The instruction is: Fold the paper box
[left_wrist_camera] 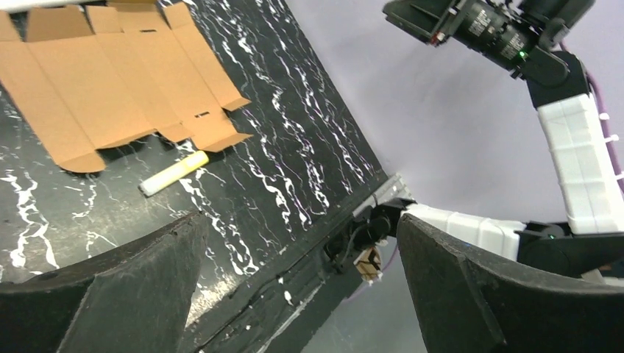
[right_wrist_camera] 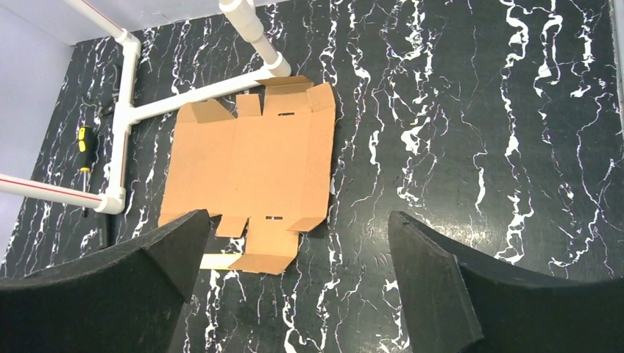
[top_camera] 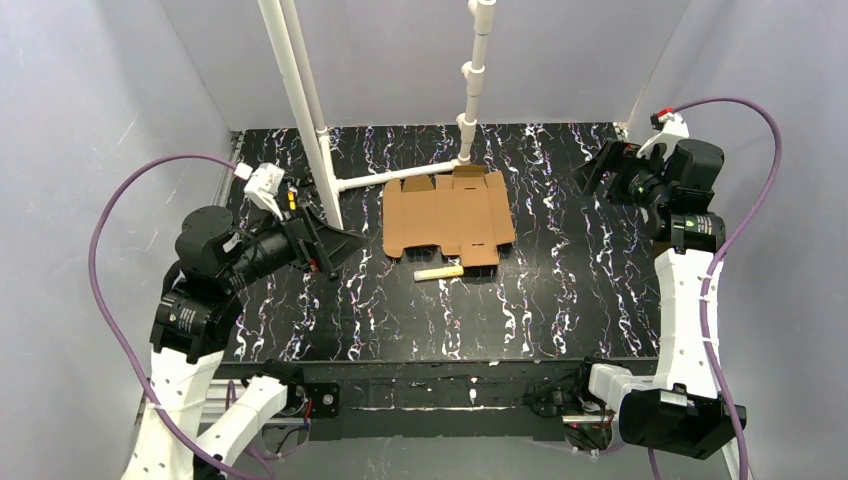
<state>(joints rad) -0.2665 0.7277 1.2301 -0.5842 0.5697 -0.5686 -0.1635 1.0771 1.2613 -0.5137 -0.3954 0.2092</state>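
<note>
Right wrist view alone shows screwdriver (right_wrist_camera: 85, 140) beside pipe frame (right_wrist_camera: 199, 94); paper box (right_wrist_camera: 257, 165) flat, left fingers (left_wrist_camera: 118, 294) apart, right fingers (right_wrist_camera: 471, 287) apart

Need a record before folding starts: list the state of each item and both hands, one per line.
paper box: unfolded, lying flat on the table.
pale stick: lying flat by the box's near edge.
screwdriver: lying flat beside the pipe frame.
left hand: open, empty.
right hand: open, empty.
</note>
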